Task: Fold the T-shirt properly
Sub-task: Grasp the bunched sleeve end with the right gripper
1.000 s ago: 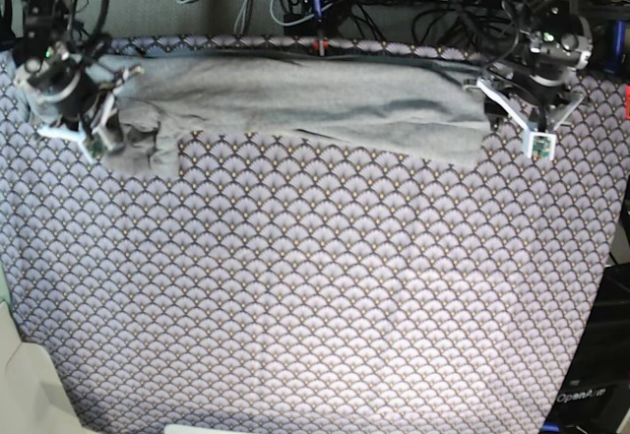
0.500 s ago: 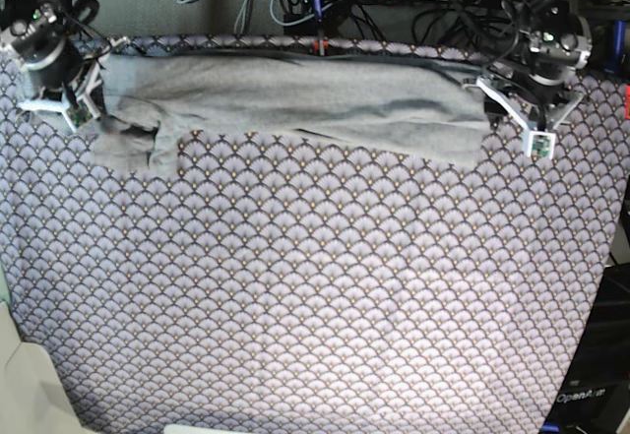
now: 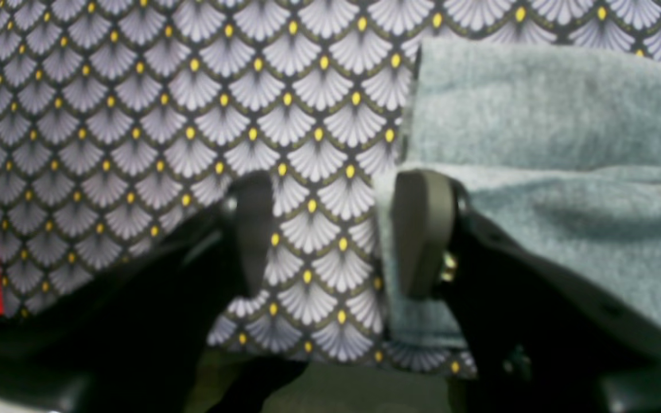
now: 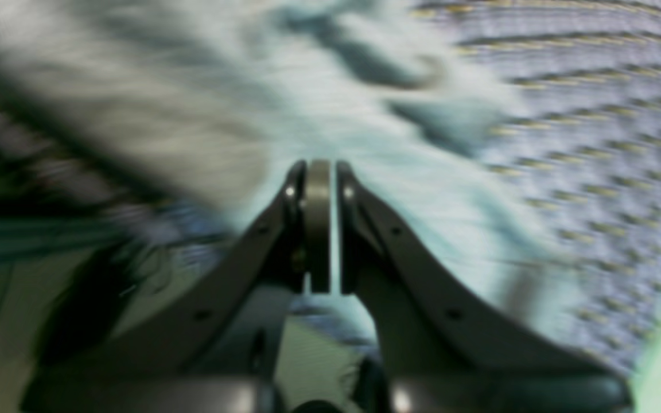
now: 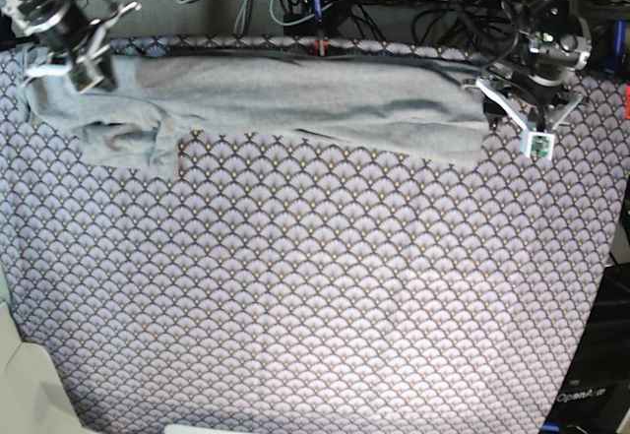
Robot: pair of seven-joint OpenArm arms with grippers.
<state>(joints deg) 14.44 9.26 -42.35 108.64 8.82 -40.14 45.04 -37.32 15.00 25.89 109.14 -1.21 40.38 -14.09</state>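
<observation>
Here, the T-shirt (image 5: 295, 104) lies as a long grey band across the far edge of the tablecloth (image 5: 315, 286).

Its long axis runs arm to arm: the left gripper (image 3: 330, 235), jaws apart, sits at one end with its fingertips well above the table; the right gripper (image 4: 322, 223), jaws together, hangs over the other, rumpled end.

Black arms (image 5: 551, 35), dark grey claws (image 3: 336, 235)

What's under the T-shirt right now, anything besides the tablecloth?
Only the scallop-patterned tablecloth shows around and beneath the T-shirt, which lies in a long band at the far edge. Whatever sits under its folded layers is covered, so I cannot tell.
</observation>
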